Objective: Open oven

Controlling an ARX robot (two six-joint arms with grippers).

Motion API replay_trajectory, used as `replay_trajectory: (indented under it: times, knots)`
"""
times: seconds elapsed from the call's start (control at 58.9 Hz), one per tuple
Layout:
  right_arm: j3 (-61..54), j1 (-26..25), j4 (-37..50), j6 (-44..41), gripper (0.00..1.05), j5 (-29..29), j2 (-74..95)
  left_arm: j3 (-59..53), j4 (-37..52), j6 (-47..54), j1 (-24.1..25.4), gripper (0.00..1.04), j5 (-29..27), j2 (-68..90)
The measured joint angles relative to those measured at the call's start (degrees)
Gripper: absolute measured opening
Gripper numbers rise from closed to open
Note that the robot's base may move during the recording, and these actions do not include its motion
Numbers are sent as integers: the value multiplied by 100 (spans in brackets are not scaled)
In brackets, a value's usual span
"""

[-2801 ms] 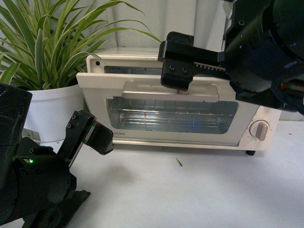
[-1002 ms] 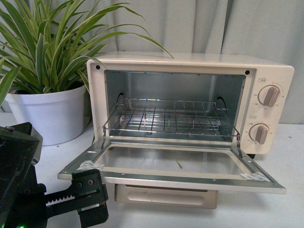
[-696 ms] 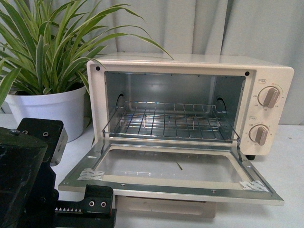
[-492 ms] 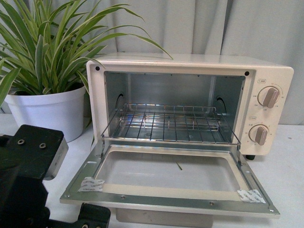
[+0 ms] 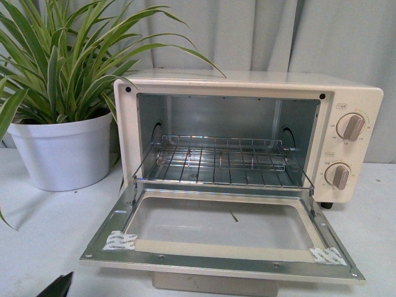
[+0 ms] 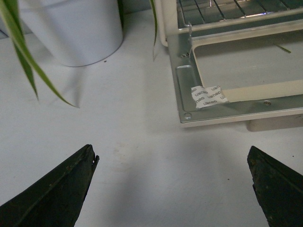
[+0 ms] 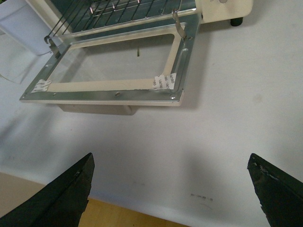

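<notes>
The cream-white oven stands at the back of the white table with its glass door folded down flat toward me. The wire rack shows inside, and two beige knobs sit on its right panel. My left gripper is open and empty above the table, short of the door's near left corner. My right gripper is open and empty over the table's front edge, short of the door. In the front view only a dark tip shows at the bottom left corner.
A spiky green plant in a white pot stands left of the oven; the pot also shows in the left wrist view. A small green leaf scrap lies under the door glass. The table's front edge gives way to a wooden floor.
The oven door went from nearly shut, with my right gripper at its handle, to fully down. Both arms have since drawn back out of the front view.
</notes>
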Motion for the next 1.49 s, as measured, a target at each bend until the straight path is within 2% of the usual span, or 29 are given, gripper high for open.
replay_trajectory:
  times: [0.306, 0.424, 0.713, 0.747, 0.764, 0.798, 0.815, 0.849, 0.917, 0.951, 0.968, 1.104, 1.154, 1.188, 1.29, 1.392, 1.426, 1.494]
  knots:
    - [-341, -168, -487, -221, 95, -15, -1224, -713, -1014, -76, -426, 98, -457, -1967]
    - [-470, -210, -669, -299, 95, 79, -1676, -800, -1080, -85, -518, 98, -566, -2398]
    - [-614, -197, -671, -328, 95, 120, -1947, -876, -1049, -144, -387, 98, -621, -2710]
    - [-699, -52, -463, -415, 93, 505, -2087, -876, -1049, -146, -387, 98, -616, -2708]
    - [-872, 122, -90, -649, 88, 1172, -2273, -898, -990, -129, -402, 97, -651, -2739]
    - [-1075, 297, 315, -903, 79, 2046, -2605, -1156, -485, -87, -404, 89, -647, -2990]
    - [-1080, 330, 367, -984, 75, 2277, -2702, -1255, -428, -87, -363, 85, -590, -3150]
    - [-1069, 243, 439, -1128, 66, 2387, -2835, -1283, -553, -66, -157, 76, -306, -3552]
    - [-1080, -304, 398, -1261, 52, 1812, -2894, -1285, -1010, -59, 310, 62, 153, -4197]
    - [-1080, -474, 398, -1296, 43, 1779, -2896, -1285, -1311, -59, 629, 53, 463, -4485]
    - [-1080, -503, 398, -1303, 39, 1779, -2896, -1285, -1469, -59, 815, 48, 627, -4638]
    - [-1080, -529, 398, -1351, 14, 1729, -2896, -1285, -1915, -59, 1541, 24, 1349, -5115]
    - [-1080, -531, 398, -1360, 2, 1733, -2896, -1285, -2074, -59, 1917, 10, 1714, -5274]
    - [-1080, -535, 398, -1375, 1, 1731, -2896, -1285, -2135, -66, 2081, 4, 1864, -5333]
    - [-1080, -535, 398, -1377, 1, 1731, -2896, -1283, -2288, -57, 2629, 4, 2380, -5495]
    - [-1080, -538, 398, -1377, 1, 1733, -2896, -1283, -2354, -57, 2953, 4, 2730, -5560]
    - [-1080, -538, 398, -1377, 1, 1735, -2896, -1283, -2417, -46, 3340, 4, 3279, -5611]
    - [-1080, -538, 398, -1377, 1, 1727, -2896, -1283, -2430, -46, 3733, 4, 3429, -5626]
